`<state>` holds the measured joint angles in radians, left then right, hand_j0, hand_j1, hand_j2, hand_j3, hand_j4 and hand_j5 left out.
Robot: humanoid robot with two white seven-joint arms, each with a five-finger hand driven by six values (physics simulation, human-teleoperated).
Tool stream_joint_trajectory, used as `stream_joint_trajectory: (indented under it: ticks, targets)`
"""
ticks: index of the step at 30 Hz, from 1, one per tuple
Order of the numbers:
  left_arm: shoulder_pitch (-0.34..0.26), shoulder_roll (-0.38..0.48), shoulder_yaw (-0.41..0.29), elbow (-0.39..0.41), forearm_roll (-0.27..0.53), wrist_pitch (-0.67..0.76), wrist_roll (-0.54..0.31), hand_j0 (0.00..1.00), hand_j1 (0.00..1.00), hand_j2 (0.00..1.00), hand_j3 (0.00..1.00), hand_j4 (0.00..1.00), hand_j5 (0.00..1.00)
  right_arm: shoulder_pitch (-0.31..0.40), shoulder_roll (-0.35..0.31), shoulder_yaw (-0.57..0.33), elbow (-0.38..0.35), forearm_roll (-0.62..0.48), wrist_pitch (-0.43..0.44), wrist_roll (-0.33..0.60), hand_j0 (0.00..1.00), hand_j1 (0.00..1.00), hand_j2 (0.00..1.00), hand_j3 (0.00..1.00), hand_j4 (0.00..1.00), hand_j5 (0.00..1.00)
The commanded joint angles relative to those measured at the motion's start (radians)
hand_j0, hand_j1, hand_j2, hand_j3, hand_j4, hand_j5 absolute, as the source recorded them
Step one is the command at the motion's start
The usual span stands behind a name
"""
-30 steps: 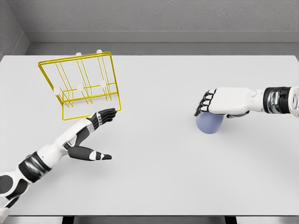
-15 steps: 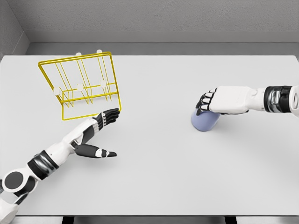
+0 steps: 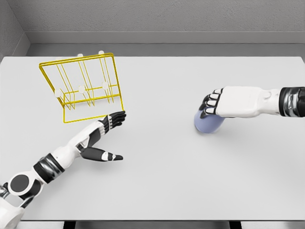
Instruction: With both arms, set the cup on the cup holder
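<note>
Pale blue, the cup (image 3: 208, 124) sits on the white table (image 3: 162, 181) at the right, well apart from the yellow wire cup holder (image 3: 86, 88) at the far left, with the right hand (image 3: 217, 104) laid over its top, fingers curled down on it. The step in hand appears to be the grasp; whether the grip is secure cannot be told. The left hand (image 3: 102, 138) lies flat with fingers spread, holding nothing, just beside the holder's near edge, so the next move likely calls for a lift and a carry leftward toward it.
</note>
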<state>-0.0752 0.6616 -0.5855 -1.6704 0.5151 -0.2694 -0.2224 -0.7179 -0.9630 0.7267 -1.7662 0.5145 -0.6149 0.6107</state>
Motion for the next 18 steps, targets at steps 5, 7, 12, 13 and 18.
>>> stream_joint_trajectory:
  ticks: [5,7,12,13,18]
  targets:
    - [-0.008,-0.02,-0.011,-0.002,-0.001,0.041,0.0,1.0,1.0,1.0,1.0,1.0,1.0,-0.006,0.015,0.013,-0.001,-0.011,0.004,0.0,0.61,0.61,0.61,0.61,0.61,0.61]
    - [-0.011,-0.022,-0.011,-0.002,0.0,0.041,0.0,1.0,1.0,1.0,1.0,1.0,1.0,-0.006,0.012,0.014,-0.001,-0.011,0.004,0.0,0.61,0.61,0.61,0.61,0.61,0.61]
    - [-0.012,-0.03,-0.013,0.001,-0.001,0.042,0.0,1.0,1.0,1.0,1.0,1.0,1.0,-0.006,0.07,0.1,-0.002,-0.011,0.004,0.0,0.61,0.61,0.61,0.61,0.61,0.61]
    - [-0.012,-0.03,-0.013,0.006,-0.001,0.042,0.0,1.0,1.0,1.0,1.0,1.0,1.0,-0.008,0.082,0.1,-0.002,-0.013,0.004,0.0,0.61,0.61,0.61,0.61,0.61,0.61]
    - [-0.014,-0.03,-0.014,0.006,-0.001,0.042,0.0,1.0,1.0,1.0,1.0,1.0,1.0,-0.044,0.122,0.089,-0.002,-0.034,0.004,0.0,0.62,0.62,0.62,0.62,0.62,0.62]
